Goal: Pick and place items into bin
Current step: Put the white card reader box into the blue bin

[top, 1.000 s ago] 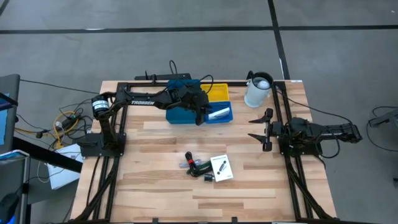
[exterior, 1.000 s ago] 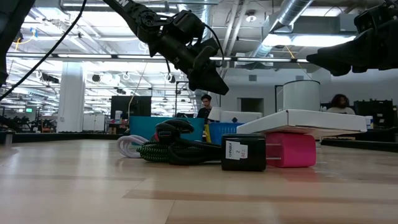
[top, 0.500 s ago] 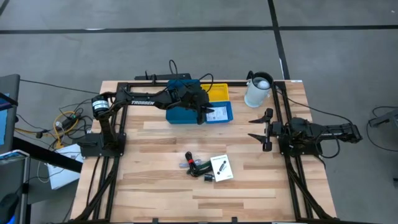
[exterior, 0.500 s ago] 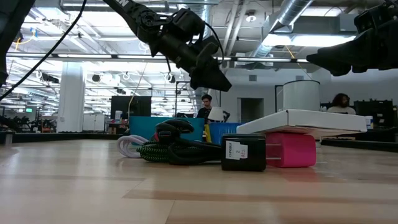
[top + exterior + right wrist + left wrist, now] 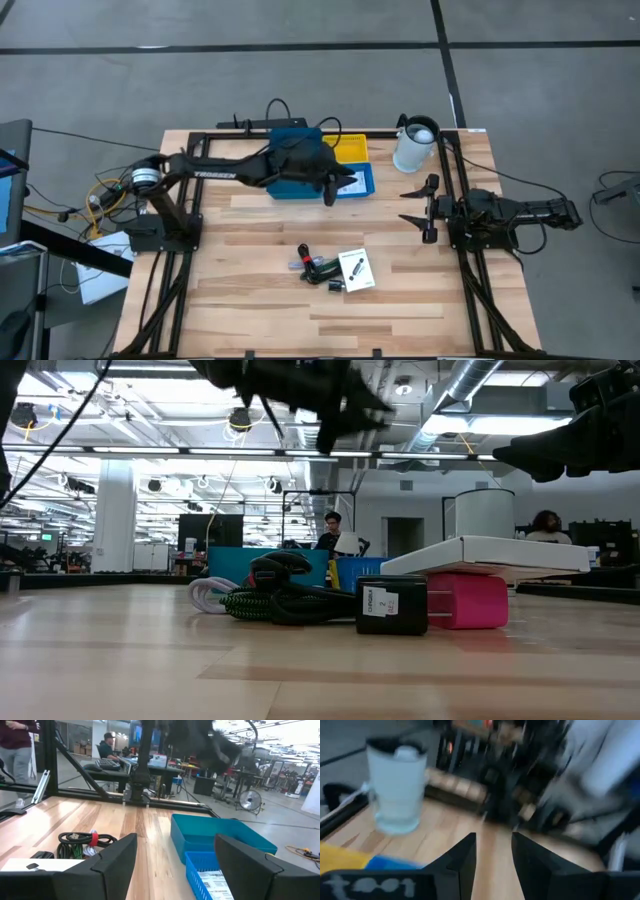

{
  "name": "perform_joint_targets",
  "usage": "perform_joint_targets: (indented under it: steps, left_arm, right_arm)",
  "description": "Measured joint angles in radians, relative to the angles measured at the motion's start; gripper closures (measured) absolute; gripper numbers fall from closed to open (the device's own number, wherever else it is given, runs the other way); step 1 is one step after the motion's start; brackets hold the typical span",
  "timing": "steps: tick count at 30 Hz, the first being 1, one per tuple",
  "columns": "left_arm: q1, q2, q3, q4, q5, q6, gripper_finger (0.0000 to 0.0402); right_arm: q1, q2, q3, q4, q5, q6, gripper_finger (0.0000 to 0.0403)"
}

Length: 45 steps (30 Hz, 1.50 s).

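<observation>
The items lie in a heap near the table's middle: a white card resting on a pink-red piece and a black piece, beside coiled cables. Another white card lies in the blue basket. My left gripper hangs high over the teal bin and the basket, pointing nearly level toward the table's right side; its fingers stand a little apart with nothing between them. My right gripper waits open at the table's right side.
A yellow bin sits behind the blue basket. The white jug stands at the far right corner. Black frame rails run along the table's left, right and far sides. Bare wood lies around the heap.
My left gripper has risen well above the bins, shifted a little toward the table's right edge, and tipped up from slanting downward to almost level while rolling. Its finger gap looks unchanged. The card has dropped flat into the blue basket, and the heap has stayed put.
</observation>
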Motion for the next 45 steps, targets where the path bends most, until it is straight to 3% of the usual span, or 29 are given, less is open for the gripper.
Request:
perform_joint_targets:
  steps: [3, 7, 12, 17, 26, 32, 41, 45]
  left_arm:
    - [-0.059, -0.034, 0.0, 0.031, -0.021, -0.035, 0.029]
    - [-0.137, -0.085, 0.0, -0.008, -0.037, 0.035, 0.029]
    - [-0.244, -0.104, 0.0, -0.08, -0.254, 0.13, 0.029]
    - [-0.303, -0.104, 0.0, -0.181, -0.469, 0.133, 0.029]
    - [-0.331, -0.184, -0.032, -0.347, -0.656, 0.088, 0.029]
    - [-0.329, -0.407, -0.222, -0.236, -0.669, 0.112, 0.029]
    - [-0.329, -0.721, -0.671, 0.204, -0.555, 0.142, 0.029]
    - [-0.329, -0.801, -0.835, 0.363, -0.515, 0.094, 0.029]
  right_arm:
    - [0.0, 0.0, 0.0, 0.0, 0.0, 0.0, 0.0143]
    - [0.0, 0.0, 0.0, 0.0, 0.0, 0.0, 0.0143]
    - [0.0, 0.0, 0.0, 0.0, 0.0, 0.0, 0.0143]
    - [0.0, 0.0, 0.0, 0.0, 0.0, 0.0, 0.0143]
    - [0.0, 0.0, 0.0, 0.005, 0.0, 0.01, 0.0143]
    - [0.001, 0.0, 0.0, 0.03, -0.003, 0.191, 0.0143]
    - [0.002, 0.0, 0.0, 0.171, -0.002, 0.483, 0.0143]
    - [0.0, 0.0, 0.0, 0.212, 0.004, 0.49, 0.0143]
